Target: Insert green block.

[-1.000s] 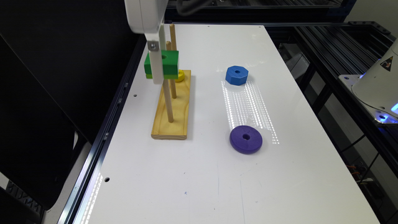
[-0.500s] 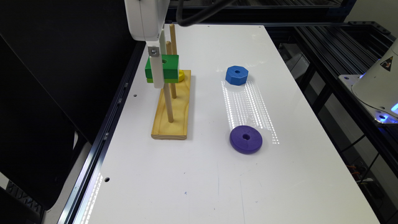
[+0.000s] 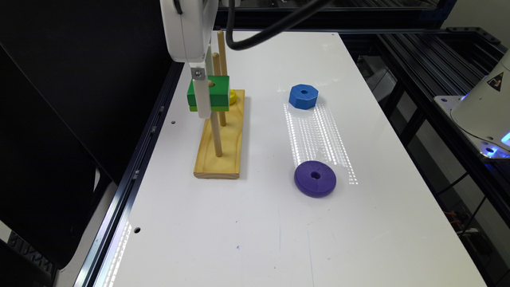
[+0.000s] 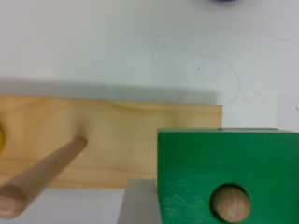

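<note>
The tool (image 3: 203, 93) grips the green block (image 3: 210, 92) partway down the nearest peg (image 3: 215, 131) of the wooden base (image 3: 223, 153); the wrist view shows the peg tip inside the block's hole. Threading looks done; lowering and release appear to remain. A yellow piece (image 3: 232, 96) sits at the base's far end. The blue octagonal block (image 3: 303, 95) and purple disc (image 3: 315, 178) lie on the white surface (image 3: 279, 231).

The glossy white table (image 3: 279, 223) throws back the light, the base board (image 3: 223, 147) and its pegs (image 3: 216, 135) are pale bare wood with visible grain, and the green block (image 3: 215, 92), blue block (image 3: 303, 96) and purple disc (image 3: 315, 178) look like matt painted wood, perhaps.
</note>
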You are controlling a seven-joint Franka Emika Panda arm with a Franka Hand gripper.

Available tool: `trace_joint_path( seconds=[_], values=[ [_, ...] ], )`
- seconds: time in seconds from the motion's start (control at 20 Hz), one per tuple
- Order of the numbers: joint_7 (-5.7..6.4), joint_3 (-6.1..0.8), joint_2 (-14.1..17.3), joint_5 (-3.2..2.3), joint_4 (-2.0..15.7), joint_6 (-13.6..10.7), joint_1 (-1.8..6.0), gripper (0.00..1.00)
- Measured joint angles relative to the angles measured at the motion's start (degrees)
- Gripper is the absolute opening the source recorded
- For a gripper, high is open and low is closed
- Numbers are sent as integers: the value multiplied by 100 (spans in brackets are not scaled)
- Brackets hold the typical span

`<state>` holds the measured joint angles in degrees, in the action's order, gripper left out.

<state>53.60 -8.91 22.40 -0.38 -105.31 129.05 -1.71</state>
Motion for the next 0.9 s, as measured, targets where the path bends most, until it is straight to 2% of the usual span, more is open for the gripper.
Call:
trace_joint_path(
  seconds=[0.3,0.9],
  values=[
    [0,4,235,-19,-12,207,0,0],
    [0,4,237,-19,-12,208,0,0]
  ],
)
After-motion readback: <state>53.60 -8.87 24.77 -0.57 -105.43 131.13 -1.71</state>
